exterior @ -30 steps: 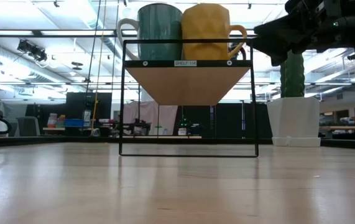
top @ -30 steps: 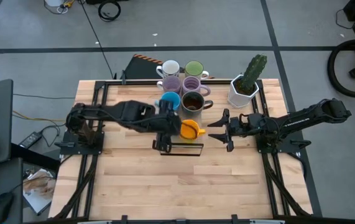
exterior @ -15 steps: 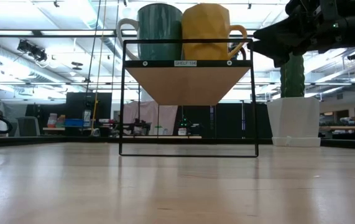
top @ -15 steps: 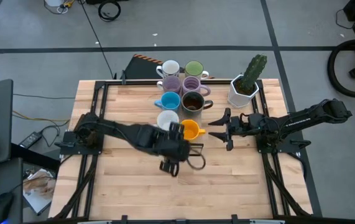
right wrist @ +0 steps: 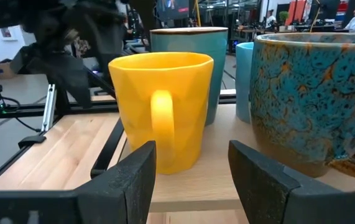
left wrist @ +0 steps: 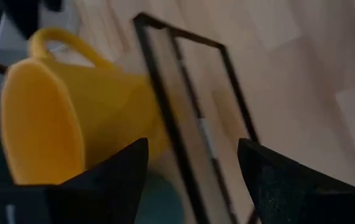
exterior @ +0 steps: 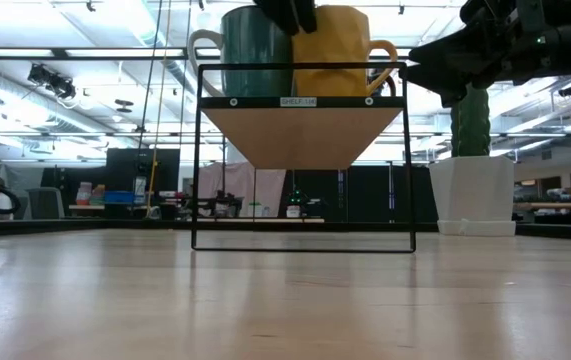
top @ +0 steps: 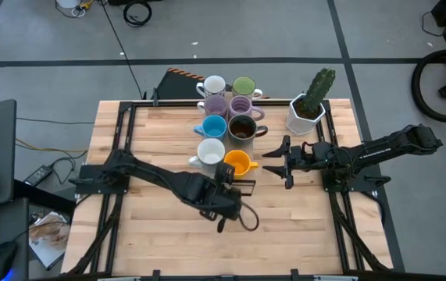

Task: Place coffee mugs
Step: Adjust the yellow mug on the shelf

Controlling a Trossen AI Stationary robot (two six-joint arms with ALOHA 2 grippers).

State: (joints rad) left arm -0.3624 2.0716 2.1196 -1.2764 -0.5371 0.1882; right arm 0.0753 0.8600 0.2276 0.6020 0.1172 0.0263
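Seen from my remote station: eight coffee mugs (top: 225, 129) cluster in pairs at the table's (top: 152, 242) far middle, the orange mug (top: 240, 163) and a white-rimmed teal mug (top: 209, 151) nearest, side by side on a small black-framed shelf (exterior: 302, 130). I can't make out anything in the cups. The shelf's label is too small to read. My left gripper (top: 234, 212) hangs open and empty just in front; my right gripper (top: 273, 162), also spread and empty, faces the orange mug's handle.
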